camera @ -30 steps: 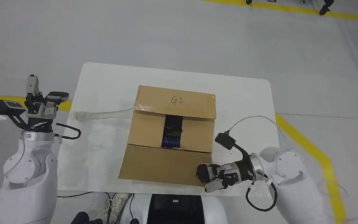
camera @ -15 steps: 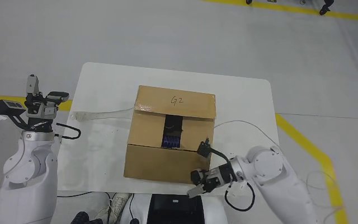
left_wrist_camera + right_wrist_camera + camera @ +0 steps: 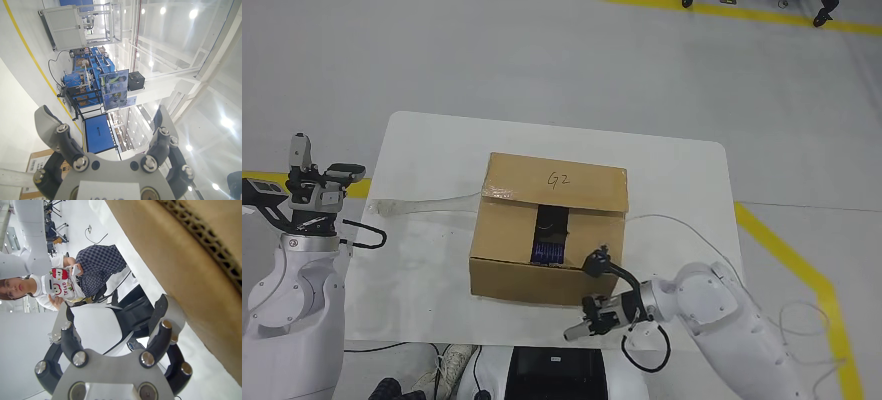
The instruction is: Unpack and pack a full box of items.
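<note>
Judging by the flaps, barely into the unpacking half. Centres on a brown cardboard box (image 3: 504, 240) standing in the middle of the white bench (image 3: 422, 150), far flap laid flat across its top and 2 inner flaps leaving a narrow slot between them. Reveals a dark blue packaged item (image 3: 548, 240) down in that slot, inside the box. Counts 0 items set out beside the box, so puts the emptying, and the whole repacking after it, among the work left.

Places the right gripper (image 3: 584, 320) (image 3: 113, 306) at the box's near side, just under the tilted near flap. Holds its fingers (image 3: 160, 308) spread wide and gripping nothing, with the flap's corrugated edge clear of them. Cannot tell opening from closing here; reads as being near the flap, not grasping it.

Sets the left gripper (image 3: 317, 165) (image 3: 102, 113) well off to the box's left, beyond the bench's edge, pointing upward, fingers wide apart and empty. Notes a pale translucent strip (image 3: 412, 206) lying on the bench just left of the box, possibly peeled tape, which would fit a box unsealed but not emptied.
</note>
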Robot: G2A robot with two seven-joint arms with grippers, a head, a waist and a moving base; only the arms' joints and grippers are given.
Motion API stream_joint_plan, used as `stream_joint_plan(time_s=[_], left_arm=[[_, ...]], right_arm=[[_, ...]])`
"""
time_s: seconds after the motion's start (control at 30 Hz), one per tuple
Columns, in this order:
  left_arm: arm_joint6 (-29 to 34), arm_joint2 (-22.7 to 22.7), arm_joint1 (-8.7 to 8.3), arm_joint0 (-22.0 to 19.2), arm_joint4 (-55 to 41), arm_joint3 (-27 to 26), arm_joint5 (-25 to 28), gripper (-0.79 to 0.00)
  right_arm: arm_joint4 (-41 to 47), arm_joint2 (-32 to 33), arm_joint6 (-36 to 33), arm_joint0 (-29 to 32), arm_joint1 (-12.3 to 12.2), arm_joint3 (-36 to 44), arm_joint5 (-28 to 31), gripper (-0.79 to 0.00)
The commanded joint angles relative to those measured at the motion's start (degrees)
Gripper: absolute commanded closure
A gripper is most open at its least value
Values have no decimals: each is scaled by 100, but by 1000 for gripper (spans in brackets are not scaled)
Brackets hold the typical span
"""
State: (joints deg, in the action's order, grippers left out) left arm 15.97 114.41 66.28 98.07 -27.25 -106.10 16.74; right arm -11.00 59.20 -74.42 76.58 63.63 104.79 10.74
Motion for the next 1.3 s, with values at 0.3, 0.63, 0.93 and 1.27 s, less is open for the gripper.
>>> stream_joint_plan(time_s=[0.3, 0.63, 0.93, 1.27], left_arm=[[0, 0, 0, 0, 0, 0, 0, -785], [0, 0, 0, 0, 0, 0, 0, -785], [0, 0, 0, 0, 0, 0, 0, -785], [0, 0, 0, 0, 0, 0, 0, -785]], right_arm=[[-230, -300, 28, -221, -17, -172, -182, -785], [-193, -467, 136, -346, -30, -290, -246, -785], [1013, 108, -183, -286, -162, -262, 251, -785], [2422, 1108, -163, 35, -342, -345, 388, -785]])
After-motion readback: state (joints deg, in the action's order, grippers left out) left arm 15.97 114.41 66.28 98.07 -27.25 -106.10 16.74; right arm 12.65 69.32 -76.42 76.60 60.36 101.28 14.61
